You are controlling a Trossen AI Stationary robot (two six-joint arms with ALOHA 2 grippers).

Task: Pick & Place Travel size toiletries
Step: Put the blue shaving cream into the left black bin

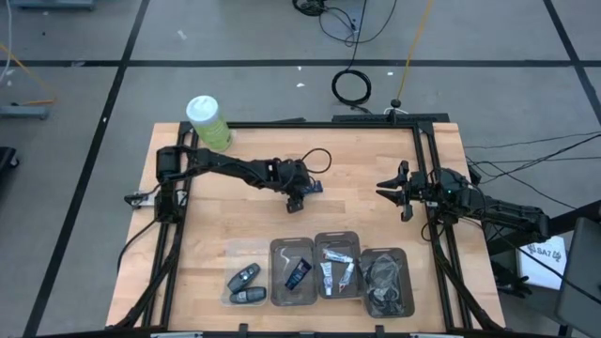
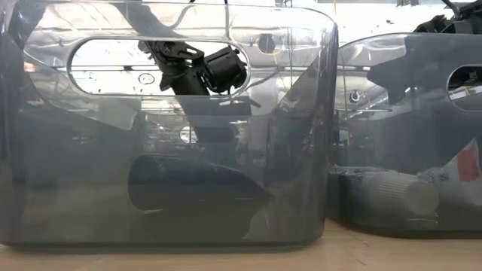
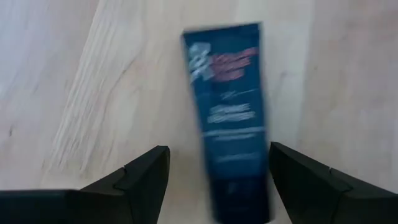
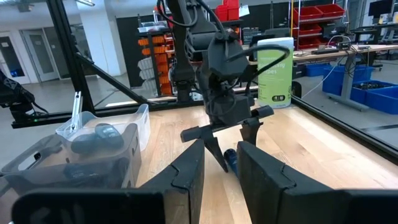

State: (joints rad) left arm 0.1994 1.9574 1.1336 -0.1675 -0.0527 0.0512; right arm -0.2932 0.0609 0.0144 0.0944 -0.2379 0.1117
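A dark navy toiletry tube (image 3: 229,112) with a pale printed label lies flat on the wooden table (image 1: 376,150) near its middle. My left gripper (image 3: 219,168) is open just above it. One finger stands on each side of the tube's near end, and no touch shows. The right wrist view shows the left gripper (image 4: 231,146) pointing steeply down over the tube (image 4: 231,159). At the table's right side my right gripper (image 4: 221,155) waits, level, with a narrow gap between its fingers and nothing in it.
Several clear bins stand along the near edge. One (image 1: 246,282) holds dark toiletry bottles, one (image 1: 293,272) a navy tube, one (image 1: 338,266) white tubes, and one (image 1: 387,282) dark items. A green canister with a white lid (image 1: 208,120) stands at the far left corner.
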